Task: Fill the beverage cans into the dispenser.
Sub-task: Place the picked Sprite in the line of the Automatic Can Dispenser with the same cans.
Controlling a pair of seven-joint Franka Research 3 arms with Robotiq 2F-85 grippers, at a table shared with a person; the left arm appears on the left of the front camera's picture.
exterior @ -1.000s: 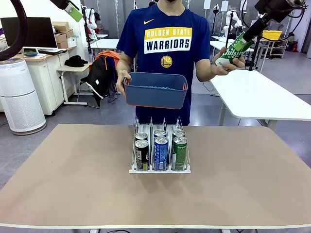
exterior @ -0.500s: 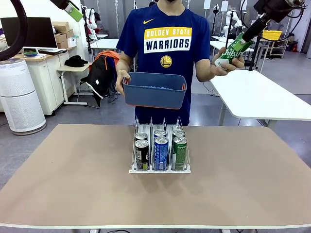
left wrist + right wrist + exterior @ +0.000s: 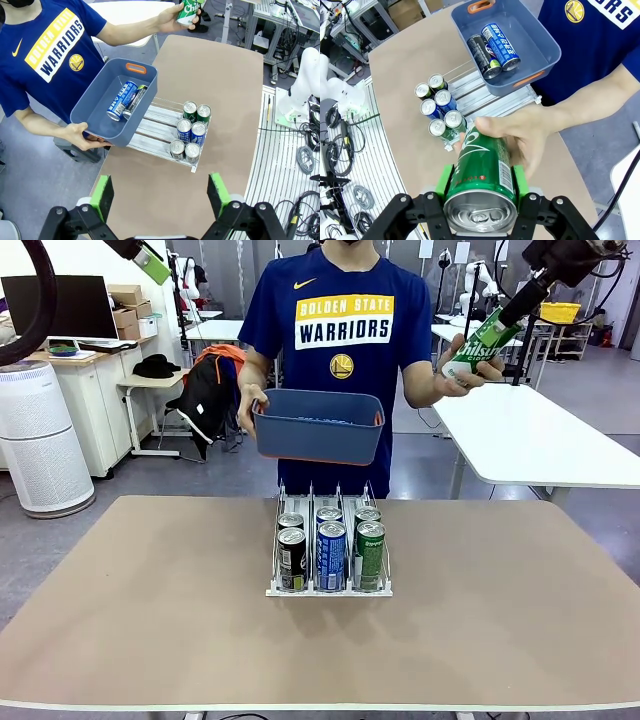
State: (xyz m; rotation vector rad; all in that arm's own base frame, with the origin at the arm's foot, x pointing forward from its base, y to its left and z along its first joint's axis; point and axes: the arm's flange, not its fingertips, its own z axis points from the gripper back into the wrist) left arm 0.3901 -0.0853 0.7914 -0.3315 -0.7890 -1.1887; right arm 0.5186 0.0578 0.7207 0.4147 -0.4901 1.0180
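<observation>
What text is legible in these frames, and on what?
"GOLDEN STATE WARRIORS": the person's shirt.
"Chilsu…", partly covered: the green can.
Lettering on the dispenser cans and the tub cans: too small to read.

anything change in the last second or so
Nothing visibly changed. The right gripper stays shut on the green can, which the person's hand also holds. The left gripper stays open, raised above the table. The tub, the dispenser and its six cans are where they were.
</observation>
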